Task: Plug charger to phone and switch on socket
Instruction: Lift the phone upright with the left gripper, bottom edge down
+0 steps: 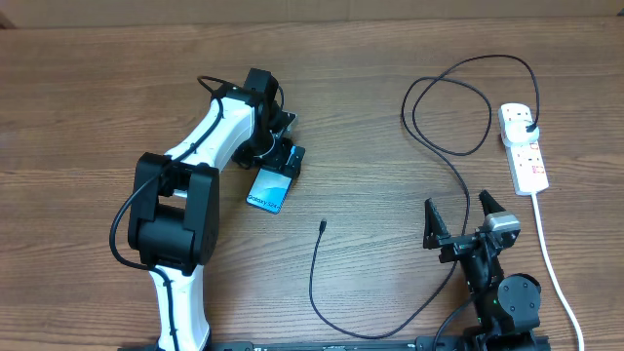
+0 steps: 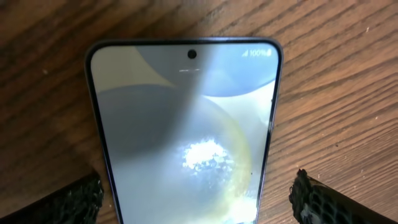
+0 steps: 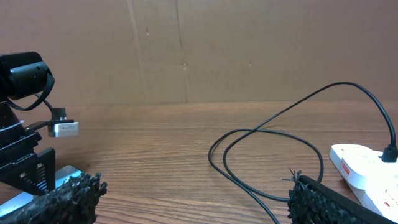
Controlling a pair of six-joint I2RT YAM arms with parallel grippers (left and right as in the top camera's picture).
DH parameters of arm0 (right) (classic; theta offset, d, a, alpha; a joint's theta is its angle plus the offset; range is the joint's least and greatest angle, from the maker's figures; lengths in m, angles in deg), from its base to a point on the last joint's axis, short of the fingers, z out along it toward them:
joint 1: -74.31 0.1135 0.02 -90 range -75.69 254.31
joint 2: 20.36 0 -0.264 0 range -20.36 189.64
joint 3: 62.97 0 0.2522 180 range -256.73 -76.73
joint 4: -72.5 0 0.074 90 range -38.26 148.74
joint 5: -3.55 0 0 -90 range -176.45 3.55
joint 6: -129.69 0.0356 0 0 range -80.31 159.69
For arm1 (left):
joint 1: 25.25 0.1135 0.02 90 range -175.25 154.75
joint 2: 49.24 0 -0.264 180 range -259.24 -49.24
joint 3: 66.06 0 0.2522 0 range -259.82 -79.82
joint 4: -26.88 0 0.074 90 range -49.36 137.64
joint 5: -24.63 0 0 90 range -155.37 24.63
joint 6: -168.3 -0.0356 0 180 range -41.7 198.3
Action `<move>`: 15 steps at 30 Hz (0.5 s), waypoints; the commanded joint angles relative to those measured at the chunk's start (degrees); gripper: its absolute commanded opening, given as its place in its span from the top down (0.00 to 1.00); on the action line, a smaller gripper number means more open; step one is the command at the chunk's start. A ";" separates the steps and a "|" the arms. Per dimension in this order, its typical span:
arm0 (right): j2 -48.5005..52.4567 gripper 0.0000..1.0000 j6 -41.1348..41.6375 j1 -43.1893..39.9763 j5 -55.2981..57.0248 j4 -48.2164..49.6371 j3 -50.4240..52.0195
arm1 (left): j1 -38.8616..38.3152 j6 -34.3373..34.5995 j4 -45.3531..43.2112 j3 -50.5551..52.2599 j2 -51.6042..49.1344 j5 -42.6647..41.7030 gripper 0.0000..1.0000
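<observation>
Overhead view gives me the slim rectangular smartphone with a light blue-and-white screen (image 1: 270,189) lying flat, screen up, on the brown wooden surface (image 1: 97,97). The left jaws stand over the far end of this phone. From the left wrist camera I see them open, with the phone (image 2: 186,137) between the two black fingers (image 2: 81,199). One finger is just beside one long edge and the other is a little apart from the opposite edge. I cannot tell if the nearer finger touches. The screen is lit and shows 100% in its corner.

The long thin black charger cable (image 1: 312,278) has its tiny connector tip (image 1: 323,226) free on the surface, near the phone but not touching it. From there the cable runs away from the phone, makes loose loops, and ends in a black plug (image 1: 527,124). The plug is seated in the white elongated power strip (image 1: 524,156), which lies well apart from the phone. The power strip carries small red marks, but I cannot tell the switch position.

The right jaws are also well apart from the phone, near the power strip, opened wide and holding nothing. In the right wrist view the cable loops (image 3: 273,134) and the power strip (image 3: 367,165) lie ahead of the right fingers (image 3: 68,199), before a brown cardboard wall (image 3: 249,50).
</observation>
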 commanded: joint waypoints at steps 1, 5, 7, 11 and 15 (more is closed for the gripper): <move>-0.46 0.00 -0.07 0.31 -0.13 0.35 0.61 | -0.74 -0.04 -1.79 1.75 -2.01 -2.40 0.00; -0.46 0.00 -0.07 0.31 -0.13 0.35 0.61 | -0.79 -0.02 -6.62 1.75 -2.01 -2.54 0.00; -0.46 0.00 -0.07 0.31 -0.13 0.35 0.63 | -0.79 0.07 -7.28 1.75 -2.01 -2.91 0.00; -0.46 0.00 -0.07 0.31 -0.13 0.35 0.63 | -0.85 0.20 -8.39 1.57 -2.01 -0.04 0.00; -0.46 0.00 -0.07 0.31 -0.13 0.35 0.61 | -1.11 0.94 -6.93 1.29 -2.01 5.40 0.00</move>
